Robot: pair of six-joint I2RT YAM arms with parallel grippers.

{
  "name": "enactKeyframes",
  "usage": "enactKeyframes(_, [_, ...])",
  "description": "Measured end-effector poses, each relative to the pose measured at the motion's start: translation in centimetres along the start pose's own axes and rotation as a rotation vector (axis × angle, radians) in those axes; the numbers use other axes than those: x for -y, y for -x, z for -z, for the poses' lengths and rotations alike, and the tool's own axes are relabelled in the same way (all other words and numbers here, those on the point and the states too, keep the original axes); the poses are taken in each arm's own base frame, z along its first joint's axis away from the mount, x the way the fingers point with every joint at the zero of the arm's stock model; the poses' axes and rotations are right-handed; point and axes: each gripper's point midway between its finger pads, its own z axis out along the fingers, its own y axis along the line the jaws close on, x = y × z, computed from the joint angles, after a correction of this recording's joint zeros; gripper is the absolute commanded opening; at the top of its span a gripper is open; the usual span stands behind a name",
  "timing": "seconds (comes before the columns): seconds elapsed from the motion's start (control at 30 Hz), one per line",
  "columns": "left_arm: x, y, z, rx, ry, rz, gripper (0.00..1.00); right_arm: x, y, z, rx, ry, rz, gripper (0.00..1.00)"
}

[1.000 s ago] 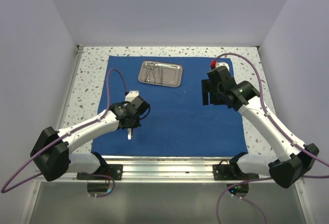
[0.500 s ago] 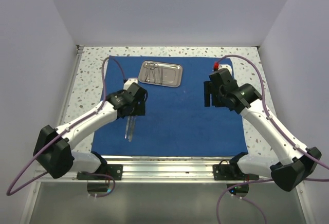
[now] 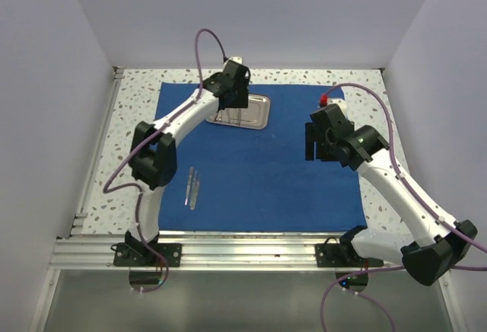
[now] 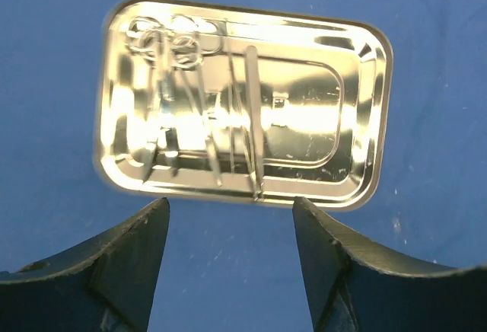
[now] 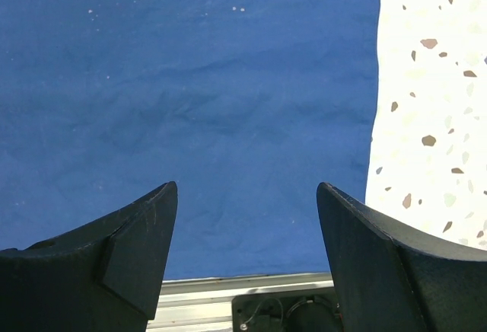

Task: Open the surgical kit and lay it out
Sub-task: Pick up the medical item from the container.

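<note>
The surgical kit's royal-blue cloth [image 3: 259,164] lies spread flat on the table. Near its back edge sits the shiny steel tray [image 3: 261,116], holding ring-handled scissors or forceps [image 4: 169,44] and a slim straight steel tool [image 4: 255,126]. Steel tweezers [image 3: 192,188] lie on the cloth at the front left. My left gripper [image 3: 233,106] hovers over the tray's near rim [image 4: 304,195]; it [image 4: 230,204] is open and empty. My right gripper [image 3: 315,140] hangs over the right side of the cloth [image 5: 190,81], also open [image 5: 247,187] with nothing in it.
The speckled white tabletop [image 3: 129,111] borders the cloth on the left, back and right [image 5: 426,81]. An aluminium rail [image 3: 243,244] runs along the near edge, also seen in the right wrist view [image 5: 221,285]. Purple cables [image 3: 209,39] loop above both arms.
My left gripper opened and left the tweezers on the cloth at the front left, then swung back to the tray. The right arm barely moved.
</note>
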Motion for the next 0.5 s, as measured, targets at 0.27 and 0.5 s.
enactKeyframes(0.27, [2.6,-3.3,-8.1,-0.103,-0.016,-0.050,0.61,1.4,-0.5,0.9,0.004,-0.045,-0.022,0.77])
enactKeyframes(0.5, [2.6,-5.3,-10.1,-0.146,-0.008,-0.067,0.45,2.2,-0.8,1.1,0.001,-0.080,-0.019,0.77])
